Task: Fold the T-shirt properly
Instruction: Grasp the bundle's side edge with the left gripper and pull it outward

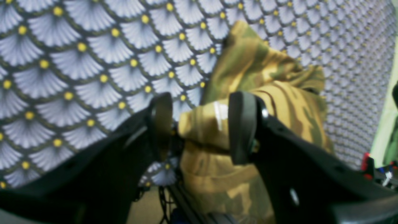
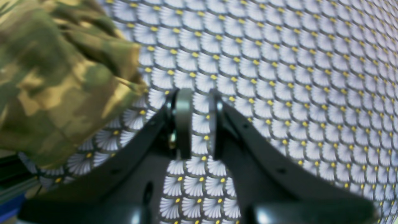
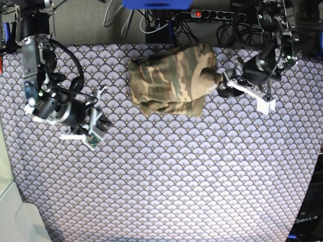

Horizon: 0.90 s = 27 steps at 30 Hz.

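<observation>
The camouflage T-shirt (image 3: 169, 80) lies crumpled in a heap at the far middle of the table, close to the back edge. My left gripper (image 3: 220, 83) is at the shirt's right side. In the left wrist view its jaws (image 1: 200, 124) stand wide around a bunched fold of the T-shirt (image 1: 264, 68); the cloth touches one finger, and a thin gap shows at the other. My right gripper (image 3: 98, 123) hovers over the bare tablecloth, well left of the shirt. Its jaws (image 2: 197, 124) are slightly apart with nothing between them, and the T-shirt (image 2: 56, 77) fills that view's upper left.
A purple scallop-patterned tablecloth (image 3: 176, 176) covers the whole table. Behind the back edge run cables and a power strip (image 3: 212, 14). The table's frame and the floor show just below the shirt in the left wrist view.
</observation>
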Motion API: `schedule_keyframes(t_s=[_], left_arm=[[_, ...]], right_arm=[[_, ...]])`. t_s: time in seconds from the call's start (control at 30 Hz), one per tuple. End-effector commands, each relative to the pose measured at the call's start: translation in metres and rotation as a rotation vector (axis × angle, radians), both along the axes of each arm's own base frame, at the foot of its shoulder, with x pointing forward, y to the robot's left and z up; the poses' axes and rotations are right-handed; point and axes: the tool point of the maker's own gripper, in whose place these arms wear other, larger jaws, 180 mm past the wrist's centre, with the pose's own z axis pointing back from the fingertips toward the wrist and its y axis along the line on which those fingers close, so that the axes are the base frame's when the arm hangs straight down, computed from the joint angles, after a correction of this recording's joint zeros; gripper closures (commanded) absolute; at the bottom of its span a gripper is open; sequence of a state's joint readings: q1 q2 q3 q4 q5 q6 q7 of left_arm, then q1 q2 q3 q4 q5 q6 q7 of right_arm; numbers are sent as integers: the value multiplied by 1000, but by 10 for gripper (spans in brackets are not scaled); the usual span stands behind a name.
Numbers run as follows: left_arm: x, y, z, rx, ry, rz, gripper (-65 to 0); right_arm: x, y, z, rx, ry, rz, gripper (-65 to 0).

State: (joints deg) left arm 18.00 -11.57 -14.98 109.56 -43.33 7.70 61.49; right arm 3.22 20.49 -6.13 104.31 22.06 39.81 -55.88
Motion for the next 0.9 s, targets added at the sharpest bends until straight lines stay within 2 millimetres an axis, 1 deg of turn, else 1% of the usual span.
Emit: schedule_keyframes(t_s=[0.0,0.07,0.2,0.3,0.4,0.5,0.57,0.63,0.73,0.87], left_arm=[[-1,0,6,-12,-19,-4,-289],[-1,-3,8,-37,-25,-3,-290],[5,-4,11,-43,-57,14,-321],[5,-7,10,-50,-54,12,-321],[14,-22,14,-59,-75,-29,-321],[15,-35,14,-69,-76,-67,-321],[14,-35,7,-74,-53,-64,-321],[19,-38,2,-80,-40,-68,-321],[18,-37,-10,-84,-7,-63,-321],[17,-35,-16,-85,11,-57,-321]], right_arm=[[1,-1,7,14,-24,3,-113],[-1,-4,5,11,-17,-5,-111],[-10,-2,-4,17,9,-8,-110],[-10,-1,-4,17,12,-5,-110],[-11,-2,-5,17,15,-6,-110],[-11,-2,-5,16,14,-5,-110],[-11,-1,-5,17,16,-6,-110],[-11,-1,-5,17,16,-6,-110],[-11,-1,-6,17,19,-6,-110],[-11,-1,-7,17,20,-6,-110]])
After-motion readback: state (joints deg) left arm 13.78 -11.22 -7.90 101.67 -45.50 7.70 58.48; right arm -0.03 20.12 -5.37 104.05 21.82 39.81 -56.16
